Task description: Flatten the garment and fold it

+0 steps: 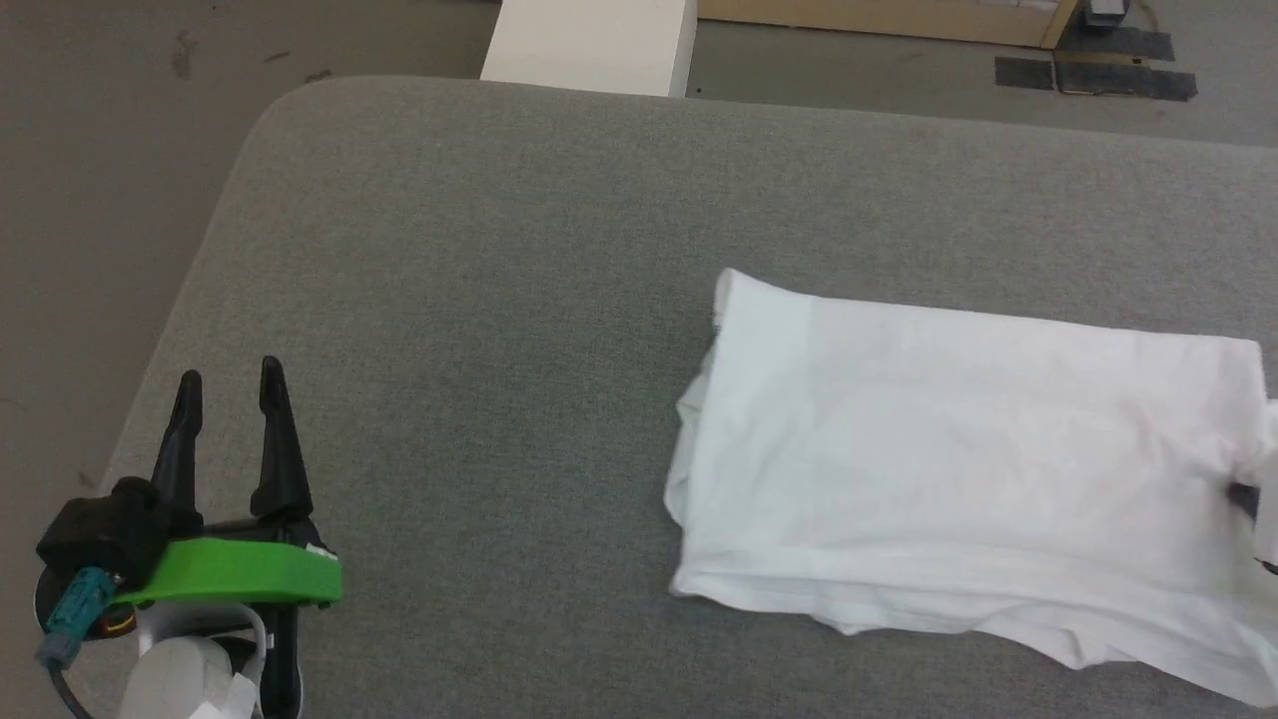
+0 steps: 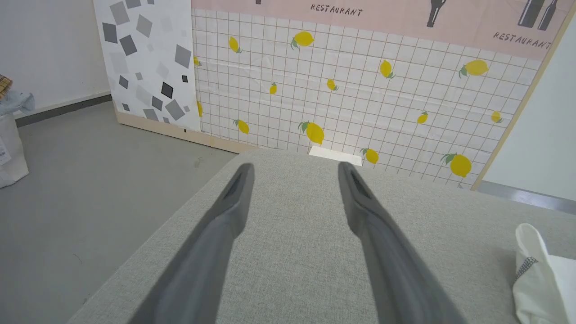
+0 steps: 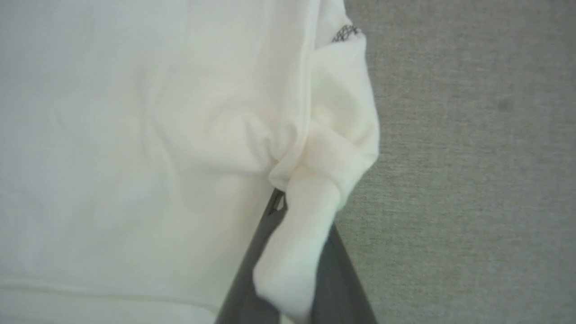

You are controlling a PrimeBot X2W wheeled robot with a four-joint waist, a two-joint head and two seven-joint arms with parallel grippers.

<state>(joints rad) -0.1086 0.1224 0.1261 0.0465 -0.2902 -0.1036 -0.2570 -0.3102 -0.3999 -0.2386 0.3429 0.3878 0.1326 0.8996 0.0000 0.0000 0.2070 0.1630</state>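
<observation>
Left gripper [image 2: 294,167] spread wide over the grey table [image 2: 292,270], pointing at the lemon wall [image 2: 360,90]. White garment [image 2: 540,274] bunched at lower right, dark stitching showing, well apart from the fingers [image 2: 225,234]. Grey floor [image 2: 90,180] off left.

Setting noted as a staged test room in a lab, not a real eatery. Printed backdrop boards are stood on a bare grey floor [image 2: 67,189]: a lemon-and-tile panel [image 2: 360,90], a pink strip [image 2: 387,18] lettered "RESTAURANT", and a panel of grey squares [image 2: 144,63]. The boards are edged in raw wood. Black tape patches [image 1: 1093,75] are seen on the floor beyond a grey fabric-covered table [image 1: 499,250]
</observation>
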